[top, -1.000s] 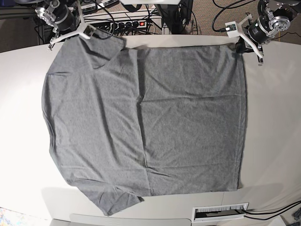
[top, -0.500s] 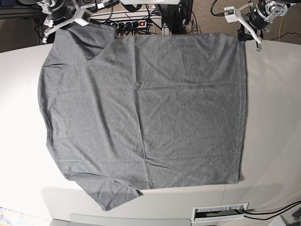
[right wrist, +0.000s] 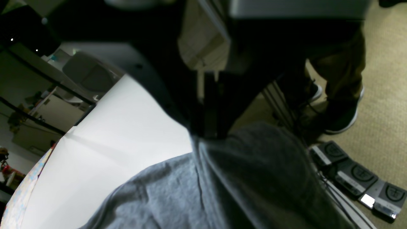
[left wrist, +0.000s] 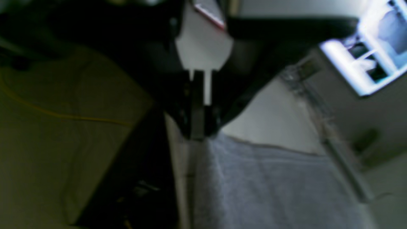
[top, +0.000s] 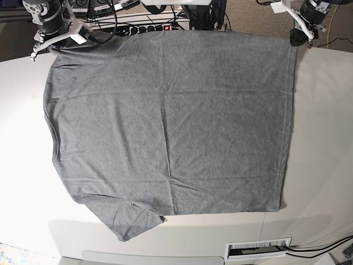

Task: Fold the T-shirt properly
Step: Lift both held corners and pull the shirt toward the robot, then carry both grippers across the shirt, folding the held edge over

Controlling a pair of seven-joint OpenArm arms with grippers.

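While both grippers pinch cloth at the far edge of the table [top: 320, 110], I have the T-shirt [top: 171, 127] spread flat across the white top, one side edge lifted and pulled taut between them. My left gripper [top: 300, 30] sits on the base view's right, jaws closed tight on the hem corner; its wrist view shows the stitched hem [left wrist: 273, 152] running away from the fingers [left wrist: 197, 121] with bare table beyond. My right gripper [top: 52, 36] is on the base view's left, likewise clamped on grey fabric near the sleeve and shoulder, and its wrist view shows the cloth bunching up into the closed fingers [right wrist: 208, 121]. I hold it this way, I judge, so the tension between the two pinches draws wrinkles out and squares the edge before a fold. The near sleeve [top: 129, 223] lies free, pointing at the front rim. Behind the table a power strip [top: 149, 27] and cables sit close to the raised edge, so snagging there is my worry.
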